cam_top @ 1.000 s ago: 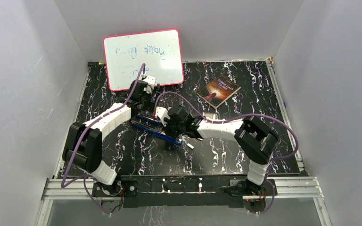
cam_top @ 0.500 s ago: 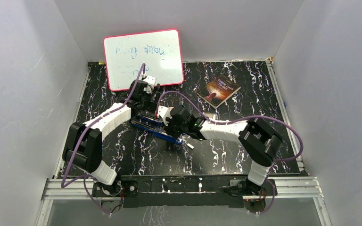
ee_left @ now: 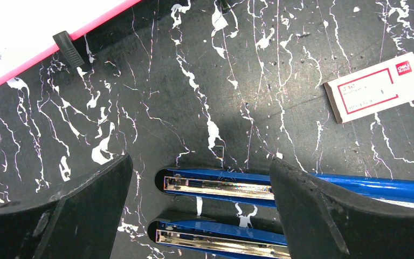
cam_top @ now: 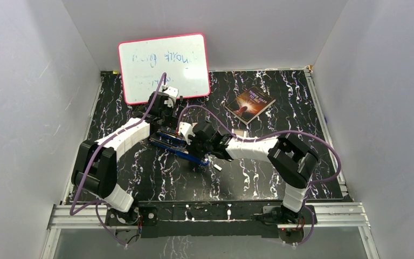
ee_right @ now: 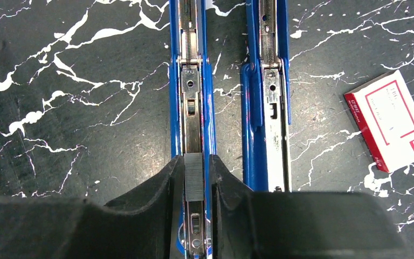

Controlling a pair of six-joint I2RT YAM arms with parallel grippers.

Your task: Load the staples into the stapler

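Two blue staplers lie opened flat, side by side [ee_right: 272,108]. In the right wrist view a short grey strip of staples [ee_right: 194,178] rests in the metal channel of the left stapler [ee_right: 191,91]. My right gripper [ee_right: 195,159] straddles that strip with its jaws slightly open, and a thin gap shows on the strip's right side. My left gripper [ee_left: 199,162] hovers wide open over the other end of the staplers [ee_left: 215,186], holding nothing.
A small white box with a red label [ee_right: 391,121] lies on the table beside the staplers, also seen from the left wrist [ee_left: 376,87]. A pink-framed whiteboard [cam_top: 164,67] leans at the back left. A book [cam_top: 250,103] lies at the back right.
My right gripper's jaws have parted a little around the staple strip, which stays in the channel. The right elbow shifted out and back. The left arm has not moved.
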